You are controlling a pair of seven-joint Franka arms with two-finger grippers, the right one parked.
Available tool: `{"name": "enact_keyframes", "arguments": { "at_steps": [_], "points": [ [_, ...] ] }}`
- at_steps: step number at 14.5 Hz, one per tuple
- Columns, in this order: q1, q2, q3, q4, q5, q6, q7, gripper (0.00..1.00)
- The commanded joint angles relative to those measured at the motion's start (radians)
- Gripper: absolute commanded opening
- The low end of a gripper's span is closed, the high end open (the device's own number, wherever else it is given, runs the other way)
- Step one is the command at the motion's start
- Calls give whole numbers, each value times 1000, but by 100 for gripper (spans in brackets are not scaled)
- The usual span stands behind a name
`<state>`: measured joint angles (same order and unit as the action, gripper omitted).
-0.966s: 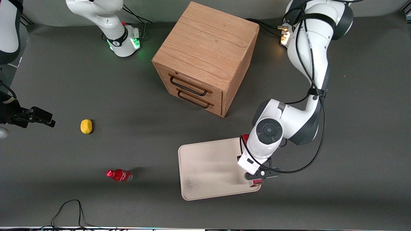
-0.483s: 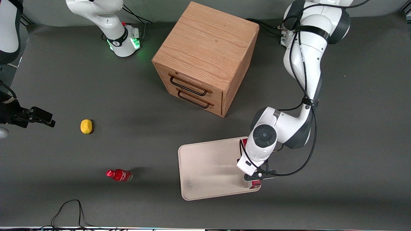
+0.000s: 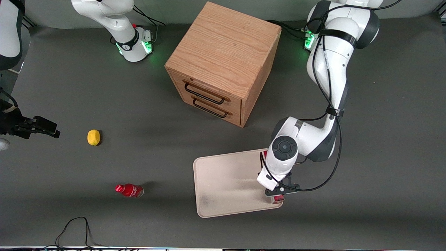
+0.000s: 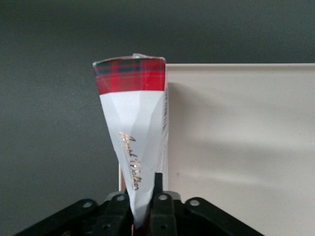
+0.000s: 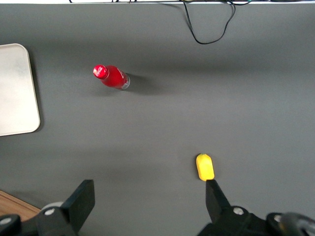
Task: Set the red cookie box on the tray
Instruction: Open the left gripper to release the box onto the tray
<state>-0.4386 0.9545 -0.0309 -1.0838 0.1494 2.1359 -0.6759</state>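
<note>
The working arm has come down over the past second, its wrist still over the tray's edge, and the light at its base has gone from amber to green. The gripper hangs over the tray's edge toward the working arm's end of the table, its fingers clamped on the red cookie box. The box is slim and long, white-grey on its faces with gold script lettering, and red tartan at the end. It runs along that tray edge; whether it touches the tray I cannot tell. On the dark table stand a wooden drawer cabinet, a small red bottle and a yellow lemon.
</note>
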Motion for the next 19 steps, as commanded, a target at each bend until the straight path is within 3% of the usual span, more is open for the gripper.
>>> {"name": "enact_keyframes", "arguments": {
  "at_steps": [1,9,14,19],
  "points": [
    [-3,-14,5,-21,25,18,-24,100],
    [3,-55,3,-8,13,-7,-34,100],
    [53,-222,-3,15,13,-255,-15,100],
    [188,-453,-4,-2,-106,-511,310,100]
  ]
}}
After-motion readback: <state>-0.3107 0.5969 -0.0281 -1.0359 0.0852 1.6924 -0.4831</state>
